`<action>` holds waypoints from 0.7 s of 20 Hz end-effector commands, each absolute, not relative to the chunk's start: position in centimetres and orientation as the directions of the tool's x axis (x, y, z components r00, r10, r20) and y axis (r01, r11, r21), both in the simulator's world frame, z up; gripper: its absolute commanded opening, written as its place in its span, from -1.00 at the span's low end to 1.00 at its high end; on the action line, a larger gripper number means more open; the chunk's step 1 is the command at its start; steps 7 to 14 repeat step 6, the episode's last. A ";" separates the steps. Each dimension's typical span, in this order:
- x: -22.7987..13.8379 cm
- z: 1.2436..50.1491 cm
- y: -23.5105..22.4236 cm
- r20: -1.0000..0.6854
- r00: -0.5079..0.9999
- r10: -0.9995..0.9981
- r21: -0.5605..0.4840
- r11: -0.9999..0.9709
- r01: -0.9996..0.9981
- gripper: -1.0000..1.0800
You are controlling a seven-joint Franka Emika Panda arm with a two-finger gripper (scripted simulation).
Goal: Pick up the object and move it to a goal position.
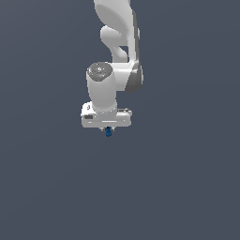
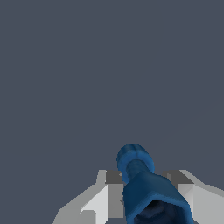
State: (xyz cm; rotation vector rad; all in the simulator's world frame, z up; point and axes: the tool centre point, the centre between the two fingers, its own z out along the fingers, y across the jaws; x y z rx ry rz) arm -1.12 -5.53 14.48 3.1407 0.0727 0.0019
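1. Object [image 1: 108, 132] [image 2: 144, 183]: small dark-blue item, lumpy in outline.
2. Form: in the wrist view it showed a ribbed, rounded knob on a narrow neck, widening into a blocky, hollow-looking body.
3. Position: sat just beneath the white gripper's [image 1: 108, 128] underside, between its fingers [image 2: 105, 197].

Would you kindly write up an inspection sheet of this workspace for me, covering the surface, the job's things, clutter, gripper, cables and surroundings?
Surface: plain dark grey-blue ground, featureless in both views.
Job's things: small dark-blue object, sitting between the fingers.
Clutter: nothing seen.
Grippers: white gripper pointing down, closed on the object, whose tip pokes out beyond the fingers.
Cables: nothing seen.
Surroundings: only the white arm rising out of the exterior view; no goal marker seen.
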 end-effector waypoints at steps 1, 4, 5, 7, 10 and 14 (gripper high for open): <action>-0.7 15.3 -5.5 0.000 0.999 0.046 0.000 -0.999 0.046 -1.00; -0.4 15.8 -5.5 0.000 0.999 0.046 0.000 -0.999 0.046 -1.00; -0.4 15.9 -5.5 0.000 0.999 0.046 0.000 -0.999 0.046 -1.00; -0.3 15.9 -5.5 0.000 0.999 0.046 0.000 -0.999 0.046 -1.00; -0.3 15.9 -5.5 0.000 0.999 0.046 0.000 -0.999 0.046 -1.00; -0.3 15.9 -5.5 0.000 0.999 0.046 0.000 -0.999 0.046 -1.00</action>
